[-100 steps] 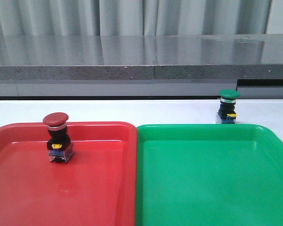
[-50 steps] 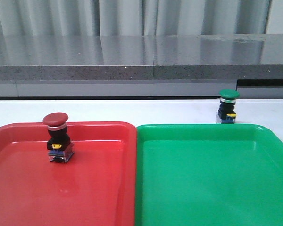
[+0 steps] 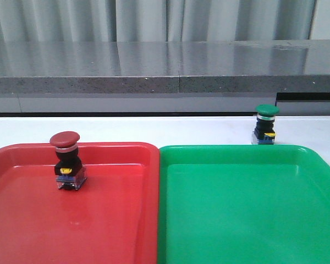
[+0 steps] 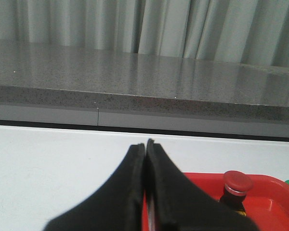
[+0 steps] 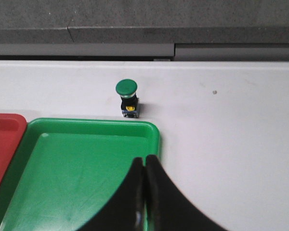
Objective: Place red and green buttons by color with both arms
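The green button (image 5: 126, 98) stands upright on the worktop (image 5: 231, 125), just beyond the green tray (image 5: 86, 163), ahead of the right tool (image 5: 144, 166). Both tools are closed and empty; the left tool (image 4: 145, 149) is farther off.

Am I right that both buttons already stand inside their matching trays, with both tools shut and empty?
Not quite: only the red button stands in the red tray. The right wrist view shows the green button on the table, beyond the green tray. Both tools are shut and empty.

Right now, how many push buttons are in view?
2. The red button stands inside the red tray; the green button stands on the table behind the green tray.
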You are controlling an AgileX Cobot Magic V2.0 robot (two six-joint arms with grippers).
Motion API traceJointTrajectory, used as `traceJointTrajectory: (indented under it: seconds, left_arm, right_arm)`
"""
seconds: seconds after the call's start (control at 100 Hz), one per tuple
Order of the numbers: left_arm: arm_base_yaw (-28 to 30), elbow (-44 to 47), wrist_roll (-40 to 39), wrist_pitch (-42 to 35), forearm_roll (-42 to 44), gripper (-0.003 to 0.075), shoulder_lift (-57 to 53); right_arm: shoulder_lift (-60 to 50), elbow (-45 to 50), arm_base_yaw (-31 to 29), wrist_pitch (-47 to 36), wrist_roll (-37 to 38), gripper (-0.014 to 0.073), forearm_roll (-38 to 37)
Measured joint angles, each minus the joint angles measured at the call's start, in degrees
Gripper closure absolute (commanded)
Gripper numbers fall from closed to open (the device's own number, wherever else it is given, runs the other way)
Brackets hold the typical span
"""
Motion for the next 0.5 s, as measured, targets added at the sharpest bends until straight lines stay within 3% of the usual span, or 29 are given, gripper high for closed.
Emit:
traceJointTrajectory:
  seconds: [0.1,0.29,0.36,0.5]
  left_arm:
    - [0.0,0.0,0.0,0.0,0.0,0.0739,0.0]
    - [0.0,0.0,0.0,0.0,0.0,0.074,0.0]
    - [0.0,0.0,0.0,0.0,0.0,0.074,0.0]
    - [0.0,0.0,0.0,0.0,0.0,0.0739,0.0]
  right_arm:
    - [1.2,0.0,0.0,1.03,0.0,0.0494,0.0]
    - [1.51,0.0,0.0,2.12,0.0,0.008,0.0]
    - [1.51,0.0,0.0,2.26,0.0,0.0013,-0.04]
    - [1.64,0.0,0.0,2.41,0.0,0.0004,-0.04]
